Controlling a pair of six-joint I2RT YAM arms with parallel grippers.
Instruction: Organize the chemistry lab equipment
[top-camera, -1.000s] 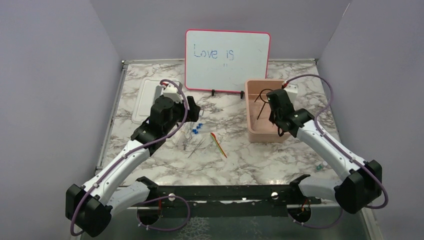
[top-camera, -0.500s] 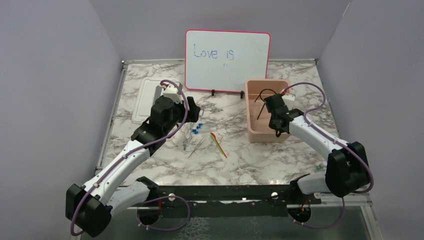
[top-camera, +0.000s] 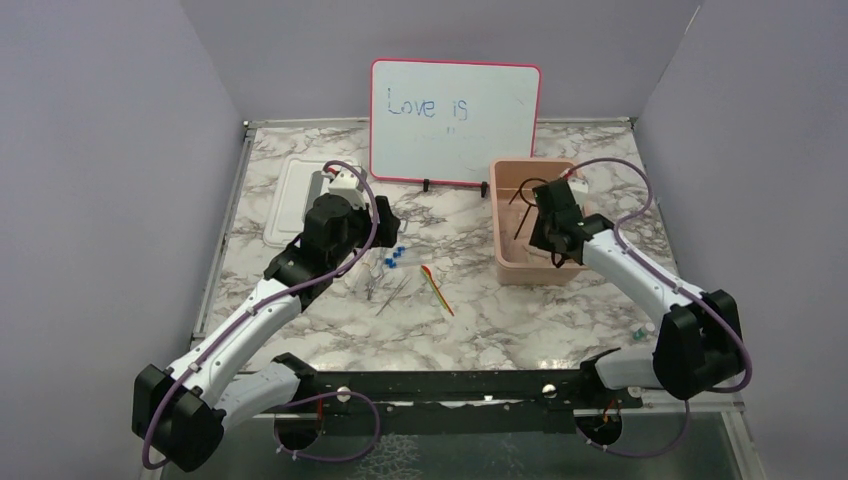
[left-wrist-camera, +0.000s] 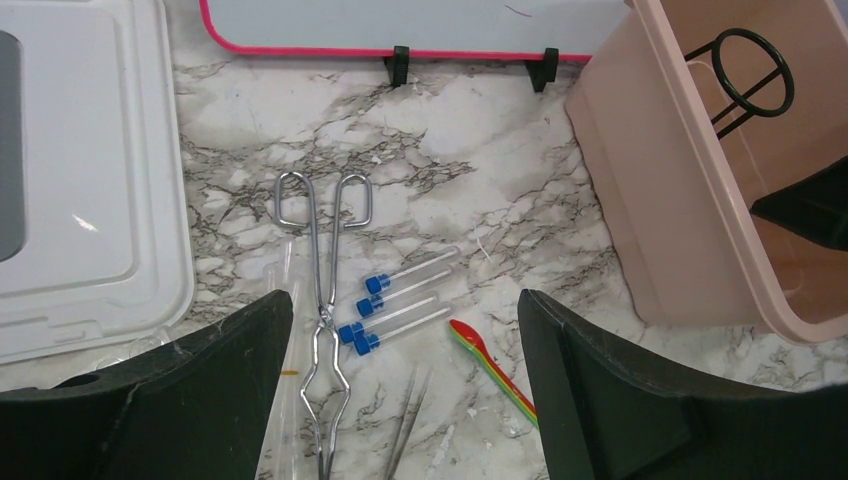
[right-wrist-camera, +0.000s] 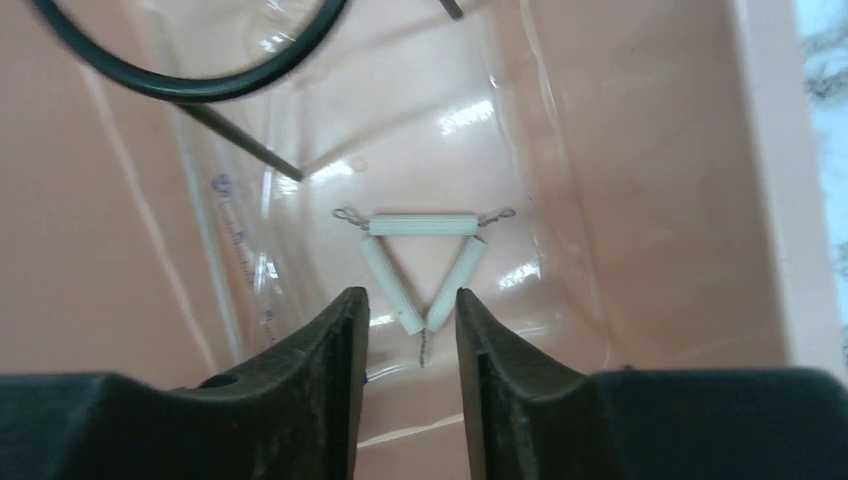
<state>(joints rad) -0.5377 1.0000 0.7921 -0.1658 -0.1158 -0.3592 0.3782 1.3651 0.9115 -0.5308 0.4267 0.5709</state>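
Well, in the top view the sorting looks partway done. The pink tub (top-camera: 530, 272) sits at 2 o'clock on the marble table (top-camera: 300, 150) with the black wire ring (top-camera: 524, 196) propped inside it, while the loose pieces lie near the centre, at about 8 o'clock from the tub. The right gripper (top-camera: 545, 232) reaches down into the tub, I'd guess to leave something there. The left gripper (top-camera: 386, 214) hangs over the loose pile, likely lining up a pick. The whiteboard (top-camera: 455, 120) stands at 12 o'clock and the white lid (top-camera: 290, 200) lies at 10 o'clock, neither part of the job.

From the left wrist, its fingers are spread wide with nothing between them. Below lie metal tongs (left-wrist-camera: 322, 290), 4 blue-capped tubes (left-wrist-camera: 400, 300) side by side at 3 o'clock of the tongs, thin tweezers (left-wrist-camera: 405, 420) at 5 o'clock and the red-yellow stick (left-wrist-camera: 495, 365) at 4 o'clock, all flat on the marble.

From the right wrist, the fingers stand parted and grip nothing. A clay triangle (right-wrist-camera: 420, 225), 3 pale tubes strung on twisted wire, rests on the tub floor with 1 corner in the gap, touching neither finger, and the ring arcs across at 11 o'clock
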